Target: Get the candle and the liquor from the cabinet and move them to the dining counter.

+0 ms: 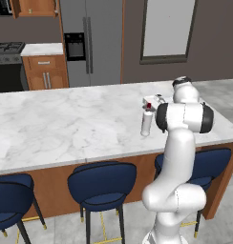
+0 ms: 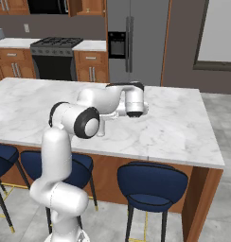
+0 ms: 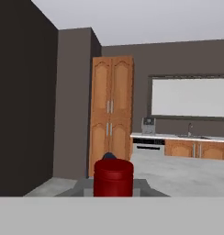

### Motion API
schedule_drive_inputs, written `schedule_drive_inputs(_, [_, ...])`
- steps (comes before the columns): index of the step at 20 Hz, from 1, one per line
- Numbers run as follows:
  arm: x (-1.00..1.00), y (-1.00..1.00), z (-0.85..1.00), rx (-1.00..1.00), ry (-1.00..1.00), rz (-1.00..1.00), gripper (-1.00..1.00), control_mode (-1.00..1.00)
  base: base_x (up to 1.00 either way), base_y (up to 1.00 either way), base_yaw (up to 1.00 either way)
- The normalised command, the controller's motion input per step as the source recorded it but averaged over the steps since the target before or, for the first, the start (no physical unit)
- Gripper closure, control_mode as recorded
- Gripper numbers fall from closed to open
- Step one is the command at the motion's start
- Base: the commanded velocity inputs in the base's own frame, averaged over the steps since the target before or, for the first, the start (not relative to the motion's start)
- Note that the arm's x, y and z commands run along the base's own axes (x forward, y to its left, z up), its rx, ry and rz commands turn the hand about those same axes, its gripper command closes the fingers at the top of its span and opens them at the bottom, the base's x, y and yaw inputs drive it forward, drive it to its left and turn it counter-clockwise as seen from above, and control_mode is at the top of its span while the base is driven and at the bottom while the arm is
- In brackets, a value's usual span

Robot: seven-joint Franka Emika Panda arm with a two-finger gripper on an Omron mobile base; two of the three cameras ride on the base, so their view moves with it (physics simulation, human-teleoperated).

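On dining counter (image 1: 66, 119): hand (image 1: 150, 105) clenched around unlabelled liquor (image 1: 146, 123), upright.

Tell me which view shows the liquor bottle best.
The left base view: the liquor stands upright on the dining counter, body and red cap visible, the hand at its neck. The hand view gives just its red cap up close. In the right base view the arm hides its top.

The white arm (image 1: 178, 143) is rising from its base, bending at the elbow and reaching forward, with the gripper (image 1: 148, 106) closing its fingers on the bottle (image 1: 146, 123).
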Motion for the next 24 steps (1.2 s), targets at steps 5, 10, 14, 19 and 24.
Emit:
schedule_drive_inputs(5, [0.0,0.08,-0.04,0.0,-0.03,-0.09,1.0,-1.0,0.0,0.0,0.0])
schedule_drive_inputs(10, [0.0,0.1,-0.12,0.0,-0.05,-0.1,1.0,-1.0,0.0,0.0,0.0])
schedule_drive_inputs(14, [0.0,0.09,-0.06,0.0,-0.04,-0.13,1.0,-1.0,0.0,0.0,0.0])
schedule_drive_inputs(19, [0.0,0.08,0.0,0.0,-0.01,-0.17,1.0,-1.0,0.0,0.0,0.0])
schedule_drive_inputs(24, [0.01,0.1,-0.03,0.0,0.0,-0.12,1.0,-1.0,0.0,0.0,0.0])
